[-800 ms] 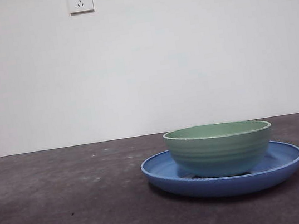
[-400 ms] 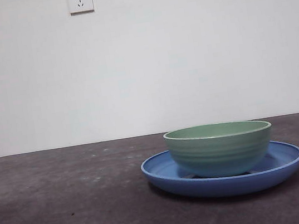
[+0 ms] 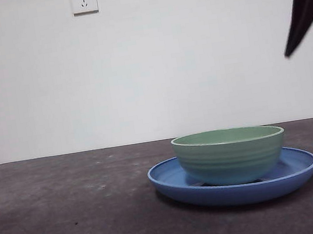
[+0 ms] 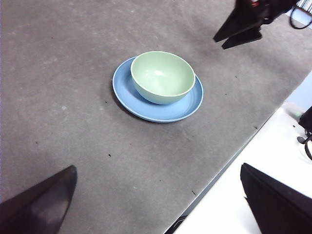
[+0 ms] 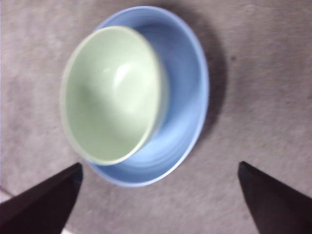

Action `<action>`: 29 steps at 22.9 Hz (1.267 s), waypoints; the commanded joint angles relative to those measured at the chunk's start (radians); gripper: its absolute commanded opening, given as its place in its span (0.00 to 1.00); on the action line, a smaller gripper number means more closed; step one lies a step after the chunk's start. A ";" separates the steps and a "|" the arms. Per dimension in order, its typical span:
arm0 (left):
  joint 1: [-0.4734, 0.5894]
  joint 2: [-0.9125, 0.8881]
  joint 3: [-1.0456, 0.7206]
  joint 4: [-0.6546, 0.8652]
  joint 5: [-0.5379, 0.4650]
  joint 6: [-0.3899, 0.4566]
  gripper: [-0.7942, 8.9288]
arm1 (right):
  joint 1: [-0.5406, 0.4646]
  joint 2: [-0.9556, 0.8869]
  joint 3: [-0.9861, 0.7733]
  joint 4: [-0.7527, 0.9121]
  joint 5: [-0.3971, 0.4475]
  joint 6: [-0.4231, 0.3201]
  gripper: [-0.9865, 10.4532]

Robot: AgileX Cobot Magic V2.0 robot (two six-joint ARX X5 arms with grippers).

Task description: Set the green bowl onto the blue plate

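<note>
With the green bowl (image 3: 230,155) already seated on the blue plate (image 3: 172,183), the right tool (image 5: 158,204), jaws spread and empty, had dropped back into view above them, suggesting the placement was done.

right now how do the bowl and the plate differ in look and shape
The bowl is pale green, the plate glossy blue. The bowl is deep and narrower; the plate is wide and shallow with an upturned rim. The bowl has faint ridges outside, the plate looks smooth. The bowl sits on the plate. Both are round, and the bowl is empty.
</note>
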 commanded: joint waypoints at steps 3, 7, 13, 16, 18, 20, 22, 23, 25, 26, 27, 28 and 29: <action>-0.008 0.002 0.011 0.010 -0.004 0.008 0.68 | -0.025 0.122 0.019 0.072 -0.003 -0.037 0.39; -0.008 0.002 0.011 0.014 -0.004 0.009 0.68 | -0.024 0.201 0.019 0.135 -0.006 -0.043 0.35; -0.008 0.002 0.011 0.029 -0.004 0.009 0.68 | -0.013 0.367 0.019 0.261 -0.016 -0.051 0.31; -0.008 0.002 0.011 0.032 -0.004 0.009 0.68 | 0.011 0.415 0.019 0.313 -0.049 -0.061 0.29; -0.008 0.002 0.011 0.033 -0.004 0.009 0.68 | 0.027 0.444 0.019 0.344 -0.048 -0.058 0.25; -0.008 0.002 0.011 0.032 -0.004 0.008 0.68 | 0.037 0.462 0.019 0.352 -0.039 -0.056 0.22; -0.008 0.002 0.011 0.033 -0.004 0.008 0.68 | 0.043 0.469 0.019 0.355 -0.022 -0.054 0.20; -0.008 0.002 0.011 0.033 -0.004 0.008 0.68 | 0.043 0.476 0.019 0.359 -0.023 -0.048 0.20; -0.008 0.002 0.011 0.033 -0.004 0.008 0.68 | 0.043 0.490 0.019 0.359 -0.024 -0.045 0.20; -0.008 0.002 0.011 0.033 -0.004 0.008 0.68 | 0.043 0.499 0.019 0.358 -0.024 -0.043 0.20; -0.008 0.002 0.011 0.033 -0.004 0.008 0.68 | 0.043 0.510 0.019 0.359 -0.030 -0.038 0.20; -0.008 0.002 0.011 0.033 -0.004 0.008 0.68 | 0.043 0.516 0.019 0.359 -0.030 -0.038 0.17; -0.008 0.002 0.011 0.033 -0.004 0.008 0.68 | 0.043 0.520 0.019 0.360 -0.029 -0.038 0.15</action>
